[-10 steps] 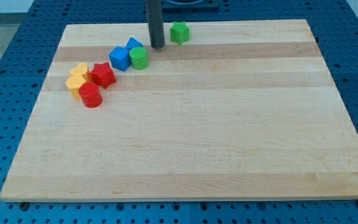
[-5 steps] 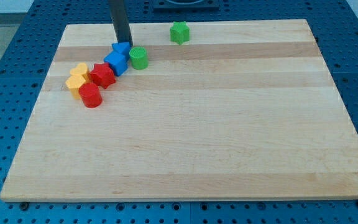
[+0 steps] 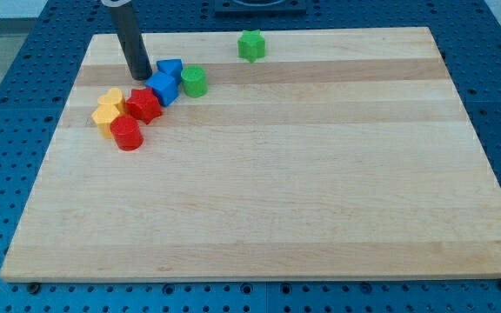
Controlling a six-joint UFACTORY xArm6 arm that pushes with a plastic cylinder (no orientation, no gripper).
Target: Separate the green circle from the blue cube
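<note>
Board: pale wooden board [image 3: 277, 191] carrying every block
Rod: my tip [image 3: 140, 75] rests just left of the blue blocks; bare rod, holding nothing
Blue cube: blue cube [image 3: 163, 88], upper left, beside red star [image 3: 143, 105]
Green circle: green circle [image 3: 194, 81], short round, just right of the cube

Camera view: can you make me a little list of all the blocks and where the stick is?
my tip: at the view's left of the blue blocks, close to them
blue cube: touching the red star
other blue block: just behind the cube
green circle: right beside the blue cube
green star: alone near the view's top
red star: in the cluster
red cylinder: lowest in the cluster
yellow blocks: cluster's left end
</note>
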